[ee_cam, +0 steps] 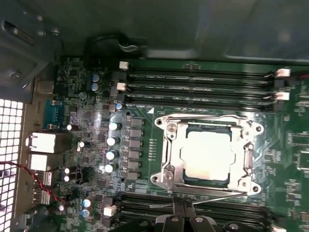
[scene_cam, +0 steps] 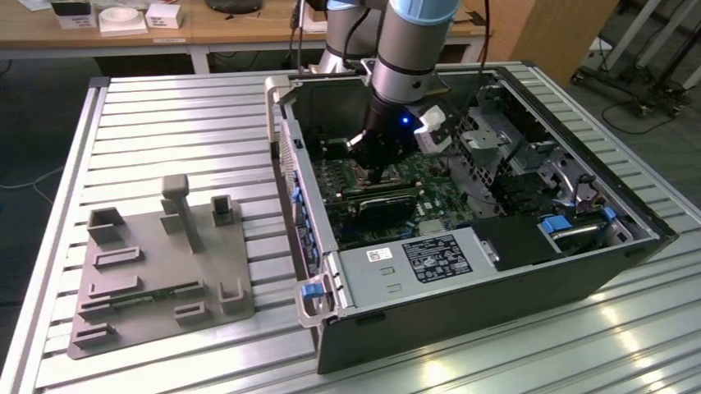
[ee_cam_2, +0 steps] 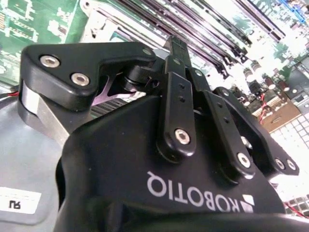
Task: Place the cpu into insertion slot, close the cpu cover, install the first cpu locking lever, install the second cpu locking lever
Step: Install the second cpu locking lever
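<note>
My gripper (ee_cam: 181, 217) sits just beside the insertion slot (ee_cam: 208, 153), on the side of the socket that faces the nearer bank of memory slots (ee_cam: 212, 209). In the first wrist view my fingertips (ee_cam: 179, 209) are drawn together into a narrow point with nothing between them, so I judge the jaws closed and empty. The second wrist view shows the same: the two fingers (ee_cam_2: 177, 72) pressed flat against each other above the green motherboard (ee_cam_2: 34, 19).

The cpu (ee_cam: 208, 153) is already seated in the socket, its pale metal top showing through the window of the cpu cover (ee_cam: 170, 159). The cover appears to lie flat around the chip, square to the socket rim.

The governing relation: a thin locking lever (ee_cam: 217, 192) runs along the socket edge nearest my fingertips, its long axis parallel to that edge and to the memory slots. My closed tips stand close to this wire, near its middle, on the side away from the chip. Whether they touch it I cannot tell. It does not look hooked down.

In the exterior view my gripper (scene_cam: 378, 168) hangs upright inside the open computer case (scene_cam: 328, 328), above the board.
</note>
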Available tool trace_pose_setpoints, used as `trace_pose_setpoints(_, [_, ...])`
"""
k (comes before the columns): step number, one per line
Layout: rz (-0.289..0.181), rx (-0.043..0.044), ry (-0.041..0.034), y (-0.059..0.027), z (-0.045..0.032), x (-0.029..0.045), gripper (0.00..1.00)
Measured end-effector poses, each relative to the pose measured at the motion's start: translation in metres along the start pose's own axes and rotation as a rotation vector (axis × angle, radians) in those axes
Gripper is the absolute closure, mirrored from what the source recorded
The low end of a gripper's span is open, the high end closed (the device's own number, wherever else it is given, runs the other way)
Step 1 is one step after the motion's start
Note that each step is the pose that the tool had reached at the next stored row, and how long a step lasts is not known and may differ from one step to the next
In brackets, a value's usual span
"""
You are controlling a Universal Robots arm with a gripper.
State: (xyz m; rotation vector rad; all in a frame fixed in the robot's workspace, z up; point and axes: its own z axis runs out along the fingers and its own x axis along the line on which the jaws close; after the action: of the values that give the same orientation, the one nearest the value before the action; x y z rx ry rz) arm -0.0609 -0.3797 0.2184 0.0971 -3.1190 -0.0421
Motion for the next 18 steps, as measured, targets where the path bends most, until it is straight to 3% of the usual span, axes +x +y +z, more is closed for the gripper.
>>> trace_pose_setpoints(18, [0.0, -0.0001, 0.0023, 0.0008, 0.0073, 0.0159, 0.9])
